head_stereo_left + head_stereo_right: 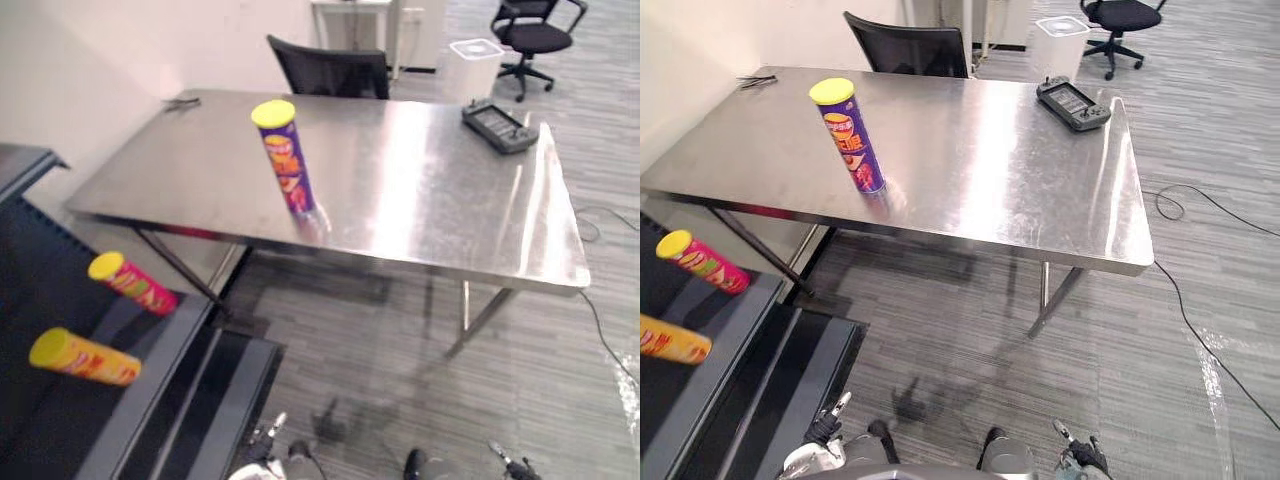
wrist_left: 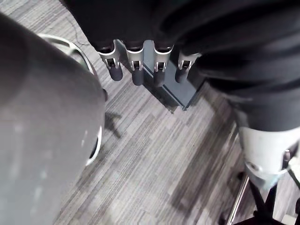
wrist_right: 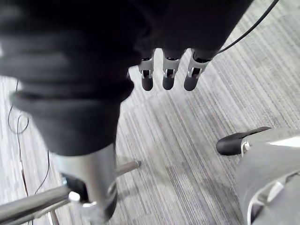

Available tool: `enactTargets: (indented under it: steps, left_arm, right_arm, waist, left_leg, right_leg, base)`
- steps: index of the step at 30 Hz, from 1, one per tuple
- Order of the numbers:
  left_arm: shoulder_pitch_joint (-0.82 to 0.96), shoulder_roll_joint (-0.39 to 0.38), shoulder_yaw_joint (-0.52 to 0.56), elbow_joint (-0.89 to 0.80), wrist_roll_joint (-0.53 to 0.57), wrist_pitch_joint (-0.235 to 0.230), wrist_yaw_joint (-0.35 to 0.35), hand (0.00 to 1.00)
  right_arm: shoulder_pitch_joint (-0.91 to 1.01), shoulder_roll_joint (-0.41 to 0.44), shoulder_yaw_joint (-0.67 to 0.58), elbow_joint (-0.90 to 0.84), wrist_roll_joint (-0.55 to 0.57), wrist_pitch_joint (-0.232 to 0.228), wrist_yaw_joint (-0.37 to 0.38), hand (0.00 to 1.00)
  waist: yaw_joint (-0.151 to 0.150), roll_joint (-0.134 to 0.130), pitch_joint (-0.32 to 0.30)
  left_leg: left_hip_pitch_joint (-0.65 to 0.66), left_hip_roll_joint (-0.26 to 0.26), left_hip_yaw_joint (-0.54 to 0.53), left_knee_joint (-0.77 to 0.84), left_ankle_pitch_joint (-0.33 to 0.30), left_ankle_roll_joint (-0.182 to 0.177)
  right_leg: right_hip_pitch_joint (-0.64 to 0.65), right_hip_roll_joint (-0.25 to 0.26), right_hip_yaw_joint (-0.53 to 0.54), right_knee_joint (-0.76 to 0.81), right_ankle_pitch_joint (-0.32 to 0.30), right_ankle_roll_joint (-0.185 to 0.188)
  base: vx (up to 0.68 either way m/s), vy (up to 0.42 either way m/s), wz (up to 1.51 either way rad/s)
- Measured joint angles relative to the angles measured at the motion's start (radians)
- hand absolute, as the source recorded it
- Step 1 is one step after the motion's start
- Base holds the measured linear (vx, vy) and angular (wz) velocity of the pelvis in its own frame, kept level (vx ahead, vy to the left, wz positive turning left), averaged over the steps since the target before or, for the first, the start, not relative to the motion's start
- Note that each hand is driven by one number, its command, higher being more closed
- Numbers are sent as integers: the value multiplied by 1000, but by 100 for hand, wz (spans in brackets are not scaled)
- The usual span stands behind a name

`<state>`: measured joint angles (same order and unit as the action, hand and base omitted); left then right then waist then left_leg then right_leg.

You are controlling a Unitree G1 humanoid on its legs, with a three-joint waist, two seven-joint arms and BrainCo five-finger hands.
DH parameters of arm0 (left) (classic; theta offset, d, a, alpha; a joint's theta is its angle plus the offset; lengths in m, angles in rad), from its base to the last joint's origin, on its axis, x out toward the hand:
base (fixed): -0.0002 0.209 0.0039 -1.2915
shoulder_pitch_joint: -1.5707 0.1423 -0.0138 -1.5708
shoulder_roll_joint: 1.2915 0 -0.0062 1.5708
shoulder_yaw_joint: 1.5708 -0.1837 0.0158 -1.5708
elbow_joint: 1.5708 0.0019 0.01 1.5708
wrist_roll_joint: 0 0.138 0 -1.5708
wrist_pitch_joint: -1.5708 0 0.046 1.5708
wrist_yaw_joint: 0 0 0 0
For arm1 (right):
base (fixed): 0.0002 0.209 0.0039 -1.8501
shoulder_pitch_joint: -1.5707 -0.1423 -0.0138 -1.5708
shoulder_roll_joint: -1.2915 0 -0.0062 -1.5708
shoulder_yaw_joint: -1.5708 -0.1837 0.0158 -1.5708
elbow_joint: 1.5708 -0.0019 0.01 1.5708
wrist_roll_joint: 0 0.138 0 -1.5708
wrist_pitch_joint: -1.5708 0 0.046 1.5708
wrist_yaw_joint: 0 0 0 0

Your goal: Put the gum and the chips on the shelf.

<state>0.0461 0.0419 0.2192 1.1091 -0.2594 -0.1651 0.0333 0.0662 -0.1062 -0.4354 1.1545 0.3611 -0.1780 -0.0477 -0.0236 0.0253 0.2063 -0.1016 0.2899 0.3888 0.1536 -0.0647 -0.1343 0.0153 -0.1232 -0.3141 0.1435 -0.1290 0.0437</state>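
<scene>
Fingers of left hand [image 2: 137,70] and right hand [image 3: 168,77] hang straight, holding nothing; tall purple chips tube with yellow lid [image 1: 288,160] stands upright on shiny steel table [image 1: 450,200].

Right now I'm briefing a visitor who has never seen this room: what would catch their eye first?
The purple chips can with its yellow lid, standing upright on the shiny steel table. Then two yellow-lidded cans standing on the dark shelf at the left, a pink can and an orange can. A black handheld device sits at the table's far right corner.
</scene>
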Motion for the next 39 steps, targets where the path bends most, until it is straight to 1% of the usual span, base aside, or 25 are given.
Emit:
enactTargets:
  steps: [1,2,3,4,5,6,8,10,13,16,17,19,20,22,24,26,27,28,30,31,33,35,37,38,39]
  left_arm:
    - [3,1,2,6,1,0,0,0]
    - [2,6,3,7,2,1,0,0]
    - [0,12,2,11,6,1,0,0]
    - [-3,32,0,15,11,1,-6,0]
    - [-3,34,1,16,17,1,-7,0]
    - [-2,39,0,20,38,2,-7,0]
    - [-1,43,-2,27,47,1,-5,0]
    - [2,47,-16,36,58,1,-5,0]
    - [14,48,-17,38,84,1,-6,0]
    - [23,47,-16,44,87,1,-9,0]
    - [27,47,-14,42,87,1,-9,0]
    - [29,45,-4,42,88,1,-9,0]
    - [35,37,26,41,88,2,-8,0]
    - [44,38,51,40,87,1,-7,0]
    - [66,40,67,35,86,1,-4,0]
    - [80,39,76,34,86,1,-4,0]
    - [86,41,92,33,86,1,-4,0]
    - [86,41,94,33,86,1,-4,0]
    - [99,46,99,31,86,0,-4,0]
    - [104,49,97,31,86,1,-4,0]
    - [108,58,85,34,86,1,-3,0]
    - [110,71,54,34,87,2,-6,0]
    - [110,76,35,29,88,2,-11,0]
    - [110,80,18,23,90,2,-15,0]
    - [111,80,17,22,91,2,-17,0]
  right_arm:
    - [10,-4,-30,1,0,3,4,0]
    - [9,7,-39,1,0,5,5,0]
    - [20,24,-63,1,0,5,12,0]
    - [31,39,-93,1,1,6,11,0]
    - [32,43,-106,1,-1,7,9,0]
    - [33,45,-110,1,-9,6,3,0]
    - [22,46,-116,0,-12,4,3,0]
    - [14,49,-147,1,-47,7,6,0]
    - [13,47,-199,1,-44,7,6,0]
    - [10,43,-303,1,45,7,3,0]
    - [2,34,-376,0,90,7,-3,0]
    - [-26,-8,-498,0,163,7,-25,0]
    - [-55,-70,-595,-4,198,5,-47,0]
    - [-96,-144,-674,-48,207,-3,-88,0]
    - [-140,-215,-707,-123,206,-9,-127,0]
    - [-175,-291,-709,-248,192,-25,-186,0]
    - [-208,-333,-705,-342,185,-49,-229,0]
    - [-216,-340,-704,-364,180,-50,-238,0]
    - [-276,-390,-671,-474,78,-74,-304,0]
    - [-302,-416,-633,-509,28,-89,-337,0]
    - [-338,-434,-562,-574,-12,-95,-365,0]
    - [-361,-434,-459,-652,-51,-96,-365,0]
    - [-390,-435,-321,-764,-65,-97,-328,0]
    - [-402,-437,-220,-828,-88,-100,-294,0]
    - [-404,-438,-200,-836,-88,-102,-289,0]
  waist:
    - [4,7,-5]
    - [4,-4,-7]
    - [-5,-30,-19]
    - [-3,-43,-22]
    - [-3,-57,-27]
    - [-3,-60,-30]
    - [-3,-57,-33]
    - [0,-41,-40]
    - [0,-32,-59]
    - [-1,-36,-84]
    - [-2,-40,-92]
    - [-8,-43,-94]
    - [-10,-37,-98]
    - [-22,-39,-99]
    - [-33,-42,-99]
    - [-33,-47,-103]
    - [-35,-55,-111]
    - [-36,-56,-111]
    - [-54,-60,-122]
    - [-54,-71,-122]
    - [-54,-77,-131]
    - [-48,-78,-139]
    - [-39,-83,-138]
    - [-22,-82,-141]
    - [-18,-82,-141]
  left_leg:
    - [19,-20,-33,-13,75,6]
    - [32,-32,-25,-12,70,11]
    - [46,-69,-13,-22,59,24]
    - [50,-103,-8,-30,52,37]
    - [51,-116,-5,-31,48,43]
    - [53,-138,8,-33,40,53]
    - [57,-163,12,-49,37,57]
    - [69,-167,19,-70,37,57]
    - [113,-167,41,-120,40,55]
    - [125,-178,62,-160,54,51]
    - [124,-184,67,-178,63,53]
    - [123,-200,69,-206,74,55]
    - [122,-206,69,-234,86,61]
    - [120,-213,70,-253,92,61]
    - [120,-213,77,-256,91,61]
    - [115,-214,82,-256,90,62]
    - [102,-214,81,-256,92,61]
    - [99,-214,80,-256,92,61]
    - [85,-214,65,-256,97,61]
    - [84,-214,63,-256,98,60]
    - [84,-215,60,-256,98,60]
    - [86,-218,52,-256,99,60]
    - [86,-227,37,-256,99,61]
    - [87,-230,37,-256,100,62]
    - [87,-230,36,-256,100,63]
  right_leg:
    - [11,-4,28,-1,4,33]
    - [21,-21,37,-6,9,47]
    - [36,-53,39,-33,22,68]
    - [51,-79,35,-60,36,89]
    - [56,-89,33,-68,41,97]
    - [59,-109,30,-81,52,113]
    - [59,-128,30,-97,67,126]
    - [60,-126,28,-111,93,127]
    - [64,-118,37,-114,96,127]
    - [54,-119,48,-136,97,128]
    - [45,-121,50,-144,97,128]
    - [29,-122,52,-143,99,130]
    - [20,-120,53,-143,115,128]
    - [6,-122,53,-141,125,126]
    - [4,-122,53,-141,136,123]
    - [-5,-122,53,-140,141,120]
    - [-18,-123,53,-140,141,120]
    - [-20,-122,52,-140,141,120]
    - [-30,-121,46,-141,141,120]
    - [-30,-120,46,-141,141,120]
    - [-30,-120,46,-141,141,120]
    - [-29,-122,45,-142,140,118]
    - [-29,-127,39,-145,139,116]
    - [-28,-129,34,-150,138,116]
    - [-27,-129,33,-150,138,116]
  base:
    - [257,300,-63]
    - [251,255,-39]
    - [258,242,-3]
    - [248,236,9]
    - [220,203,9]
    - [169,167,1]
    - [130,136,-3]
    - [88,58,-11]
    - [45,3,-25]
    - [20,1,-25]
    - [-11,10,-12]
    - [-22,29,-6]
    - [-28,54,0]
    - [-32,58,-1]
    - [-32,30,-9]
    - [-40,16,-9]
    - [-33,3,-4]
    - [-35,-13,-1]
    - [-31,-25,5]
    - [-23,-22,4]
    - [0,0,0]
    - [0,0,0]
    - [0,0,0]
    - [0,0,0]
    - [0,0,0]
